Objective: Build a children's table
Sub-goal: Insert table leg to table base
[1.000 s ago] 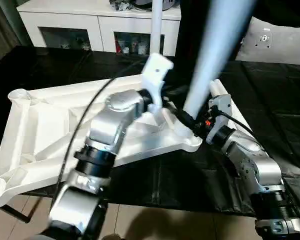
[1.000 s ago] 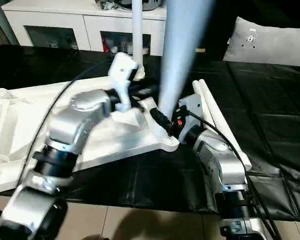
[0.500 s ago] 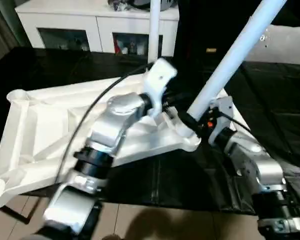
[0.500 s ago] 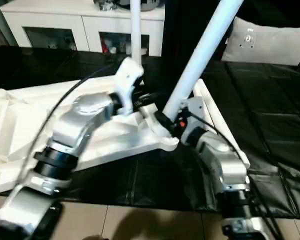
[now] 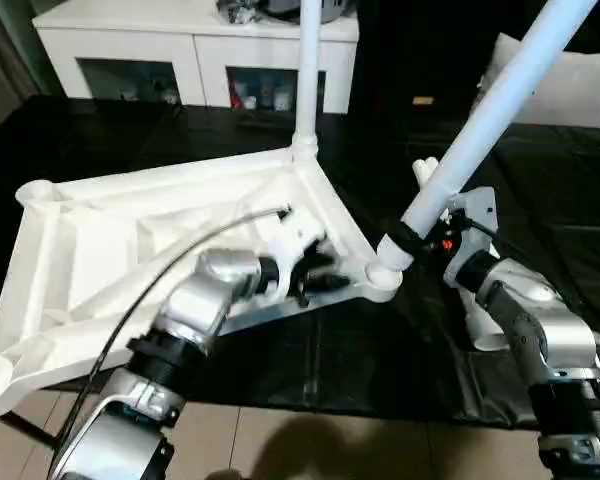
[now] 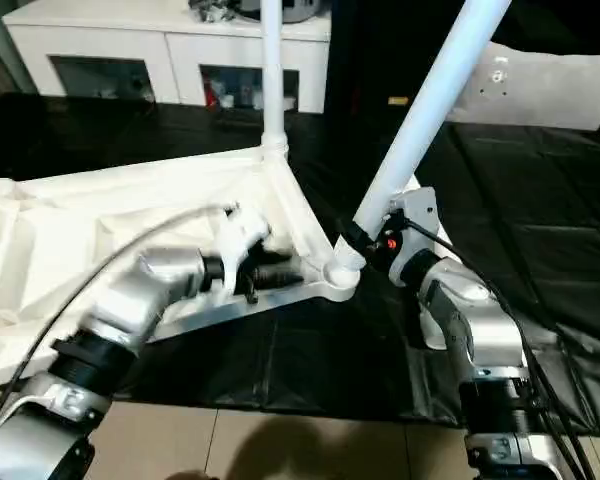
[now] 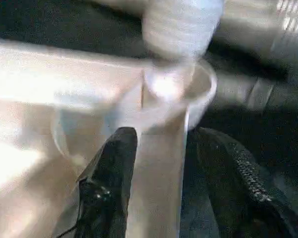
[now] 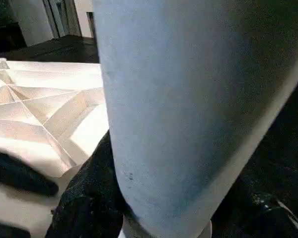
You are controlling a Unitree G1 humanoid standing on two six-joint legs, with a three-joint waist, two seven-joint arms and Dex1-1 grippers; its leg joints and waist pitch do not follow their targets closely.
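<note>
The children's table lies as a white ribbed tabletop upside down on black cloth. One white leg stands upright in its far corner socket. A second leg leans up to the right, its foot at the near right corner socket. My right gripper is shut on this leg just above the socket, and black fingers flank the tube. My left gripper sits low at the tabletop's near rim beside that socket. It is open, its fingers straddling the rim.
Spare white legs lie on the cloth under my right forearm. A white cabinet with glass doors stands behind the table. A pale cushion is at the back right. Tiled floor shows below the table's front edge.
My left gripper dropped from up beside the legs to the tabletop's near rim and widened. The leg in my right gripper swung from pointing toward the camera to leaning right.
</note>
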